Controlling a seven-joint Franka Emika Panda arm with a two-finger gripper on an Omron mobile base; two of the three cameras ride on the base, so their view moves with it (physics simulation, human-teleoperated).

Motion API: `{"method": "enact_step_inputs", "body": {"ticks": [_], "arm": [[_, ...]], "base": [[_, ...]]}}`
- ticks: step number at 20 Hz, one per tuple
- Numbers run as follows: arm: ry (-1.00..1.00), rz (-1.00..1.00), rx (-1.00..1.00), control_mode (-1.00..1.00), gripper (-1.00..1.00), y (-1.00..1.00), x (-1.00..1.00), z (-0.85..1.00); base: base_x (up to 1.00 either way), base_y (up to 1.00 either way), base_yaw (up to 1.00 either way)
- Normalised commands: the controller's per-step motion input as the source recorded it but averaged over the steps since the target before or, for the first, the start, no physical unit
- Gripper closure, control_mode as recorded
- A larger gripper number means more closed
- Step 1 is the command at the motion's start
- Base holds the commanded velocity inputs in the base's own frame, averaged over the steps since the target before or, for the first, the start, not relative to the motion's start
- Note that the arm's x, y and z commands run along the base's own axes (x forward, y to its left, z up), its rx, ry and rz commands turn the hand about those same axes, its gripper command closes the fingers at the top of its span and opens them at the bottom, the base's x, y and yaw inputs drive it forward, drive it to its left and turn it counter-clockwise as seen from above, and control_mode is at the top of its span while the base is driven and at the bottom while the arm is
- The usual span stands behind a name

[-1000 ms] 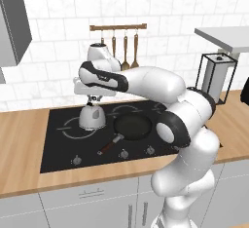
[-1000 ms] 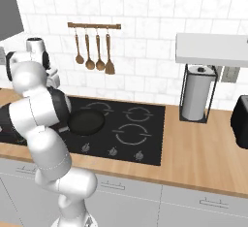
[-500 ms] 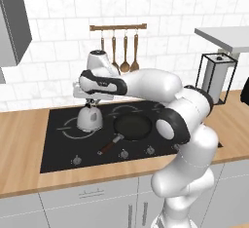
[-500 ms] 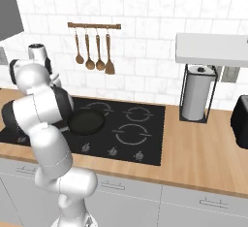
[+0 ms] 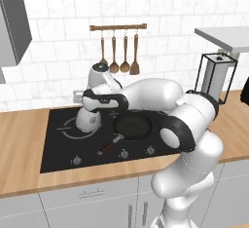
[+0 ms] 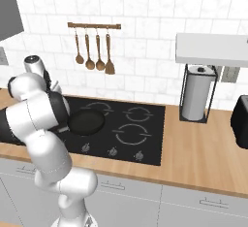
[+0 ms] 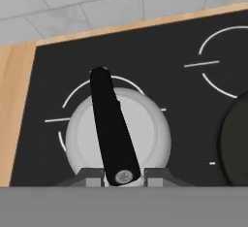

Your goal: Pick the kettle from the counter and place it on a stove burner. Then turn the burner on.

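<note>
- Light brown wooden plank tabletop (image 5: 24, 129) is running along the left edge of the flat black glass cooktop (image 5: 61, 149); in the hand view it is showing as a strip at far left (image 7: 12, 119).
- Small squat pale silvery-white kettle (image 5: 88, 120) is sitting on the cooktop's rear left, off-centre over a white broken-arc burner ring (image 7: 72, 95) – arcs are showing around its base in the hand view.
- Kettle's dark bar handle (image 7: 112, 129) is running across the dome (image 7: 145, 134), pointing up-left in the hand view.
- Tool (image 5: 90, 106) is sitting directly over the kettle, its end meeting the top of the kettle. Handle end is lying between the two finger bases at the bottom of the hand view; can't tell whether the fingers are pinching it or spread.
- Black frying pan (image 5: 132, 126) with reddish handle (image 5: 108, 146) is sitting just right of the kettle, mid-cooktop.
- Row of small silver knobs (image 5: 124, 153) is lining the cooktop's front edge.
- Paper-towel roll in a black wire stand (image 6: 196, 97) is standing on the tabletop right of the cooktop.
</note>
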Motion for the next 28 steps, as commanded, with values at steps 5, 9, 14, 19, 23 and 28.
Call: {"method": "enact_step_inputs", "body": {"ticks": [5,9,14,19,23,28], "arm": [[0.01,0.00,0.00,-1.00,1.00,0.26,0.08,-0.34],[0.05,0.00,0.00,-1.00,1.00,0.24,0.10,-0.23],[0.11,0.00,0.00,-1.00,1.00,0.11,0.06,-0.09],[0.04,0.00,-0.02,-1.00,1.00,0.15,0.15,-0.01],[-0.01,0.00,0.00,-1.00,1.00,0.17,0.34,0.01],[-0.10,0.00,0.00,-1.00,1.00,0.00,0.07,0.05]], "base": [[0.00,0.00,0.00],[0.00,0.00,0.00],[0.00,0.00,0.00],[0.00,0.00,0.00],[0.00,0.00,0.00],[0.00,0.00,0.00]]}}
